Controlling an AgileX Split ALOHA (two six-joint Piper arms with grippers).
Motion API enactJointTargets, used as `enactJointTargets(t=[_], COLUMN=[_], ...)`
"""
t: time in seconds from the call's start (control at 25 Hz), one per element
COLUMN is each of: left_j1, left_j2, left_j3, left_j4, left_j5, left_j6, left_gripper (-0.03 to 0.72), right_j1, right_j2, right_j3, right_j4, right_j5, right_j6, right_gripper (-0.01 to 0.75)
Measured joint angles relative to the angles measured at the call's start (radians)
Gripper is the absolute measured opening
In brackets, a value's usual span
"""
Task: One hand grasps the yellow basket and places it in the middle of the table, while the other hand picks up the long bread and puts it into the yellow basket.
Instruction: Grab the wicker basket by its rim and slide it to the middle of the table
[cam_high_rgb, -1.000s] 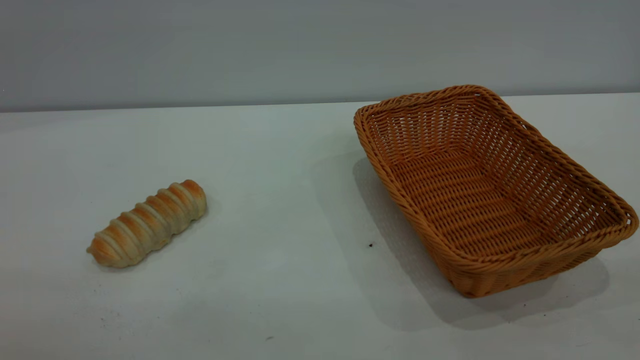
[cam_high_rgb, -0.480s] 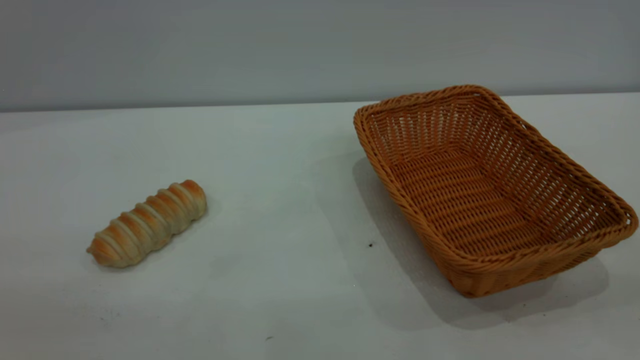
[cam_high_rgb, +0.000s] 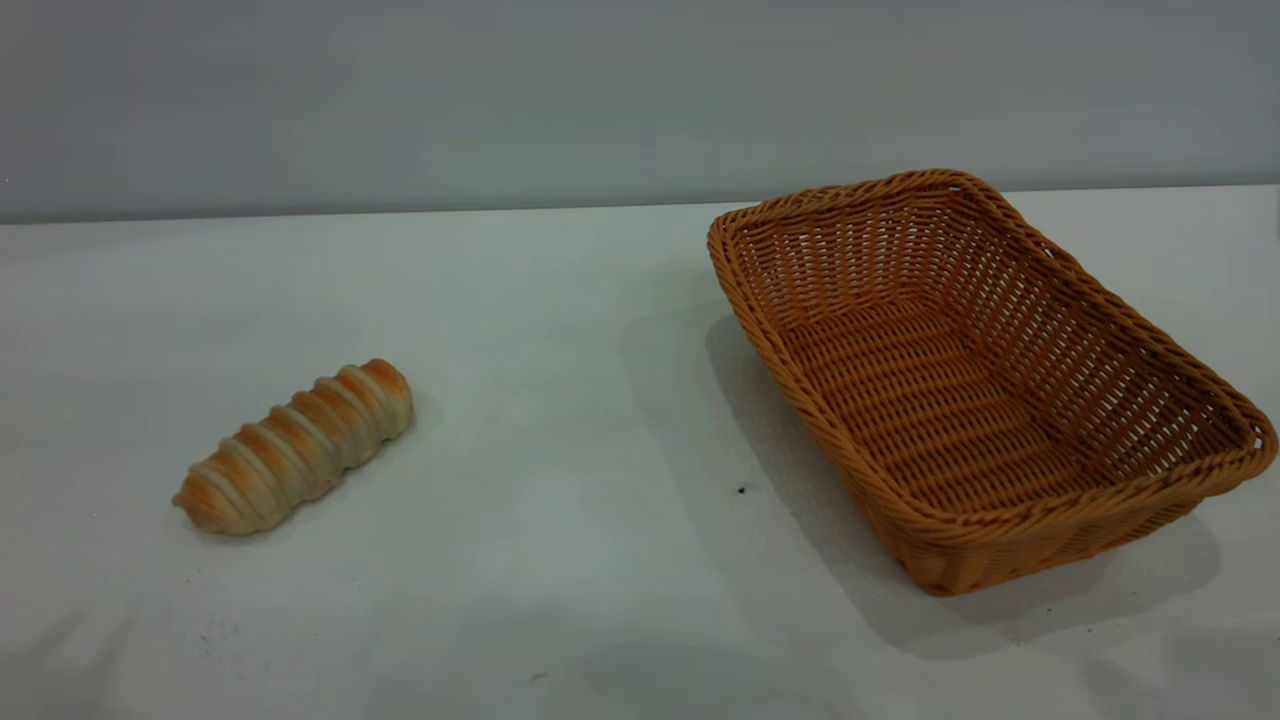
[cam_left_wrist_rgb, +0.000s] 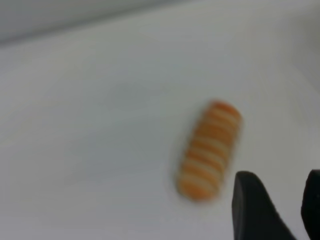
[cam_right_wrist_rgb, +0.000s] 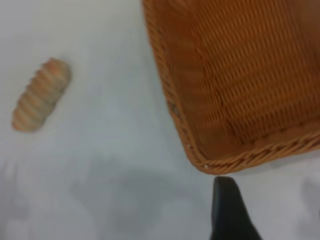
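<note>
The left gripper (cam_left_wrist_rgb: 285, 210) hung open near the bread (cam_left_wrist_rgb: 209, 150); the right gripper was partly open. It should probably close across the bread's middle. One bread (cam_high_rgb: 295, 447) lay lower left, one basket (cam_high_rgb: 985, 375) right, on the table (cam_high_rgb: 560, 400).

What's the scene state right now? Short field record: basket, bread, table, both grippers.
yellow basket: right side of table, empty, untouched
long bread: left side of table, lying flat, apart from basket
table: white, a few dark specks
left gripper: above table near bread, fingers apart, holding nothing
right gripper: above table beside basket corner, one finger visible, no contact
</note>
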Motion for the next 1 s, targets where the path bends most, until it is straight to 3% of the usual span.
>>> enactJointTargets(t=[0.16,0.4,0.72,1.0], left_j1=[-0.006,-0.093,-0.177,-0.236], left_j2=[0.133,0.274,0.424,0.515], left_j3=[-0.107,-0.275,-0.384,-0.424], left_j4=[-0.044,-0.048,-0.049,-0.050], left_j5=[-0.087,-0.135,-0.207,-0.288], left_j6=[0.082,0.124,0.169,0.185], left_gripper=[0.326,0.328,0.328,0.328], right_j1=[0.000,-0.024,-0.239,-0.273], right_j2=[0.250,0.379,0.379,0.399], right_j3=[-0.006,-0.035,-0.039,-0.039], right_j4=[0.196,0.404,0.348,0.310], right_j5=[-0.083,-0.112,-0.007,0.021], right_j6=[-0.119,-0.257,-0.137,-0.045], right_gripper=[0.482,0.482,0.482,0.482])
